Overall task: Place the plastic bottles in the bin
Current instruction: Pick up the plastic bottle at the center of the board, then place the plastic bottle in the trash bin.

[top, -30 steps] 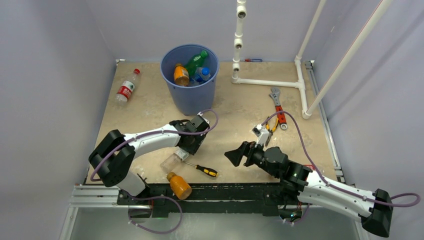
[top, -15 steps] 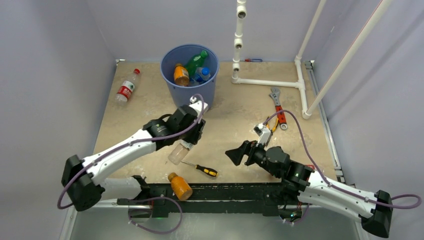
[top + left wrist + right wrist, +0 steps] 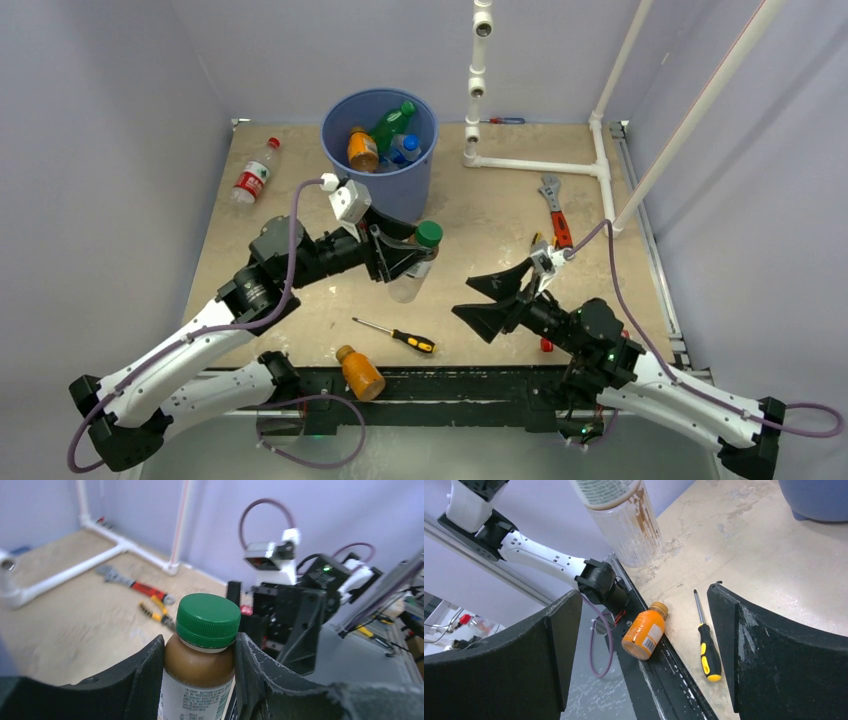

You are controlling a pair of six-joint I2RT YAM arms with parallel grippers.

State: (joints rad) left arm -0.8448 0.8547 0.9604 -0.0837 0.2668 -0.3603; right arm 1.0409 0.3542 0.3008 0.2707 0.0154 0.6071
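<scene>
Left wrist view: the bottom edge cuts off the green-capped bottle (image 3: 202,650) through its label, print too blurred to read. Right wrist view: its top is lost at 11 o'clock; the bin (image 3: 819,497) is only a sliver at 1 o'clock. From above, the bin's wall hides the lower parts of the bottles inside (image 3: 362,150).

I see a screwdriver (image 3: 397,336) with a yellow-and-black handle lying flat near the front edge of the table (image 3: 480,225). On the right lies a red-handled adjustable wrench (image 3: 556,215), with pliers (image 3: 156,614) just beside it, near the white pipe frame (image 3: 540,166).
</scene>
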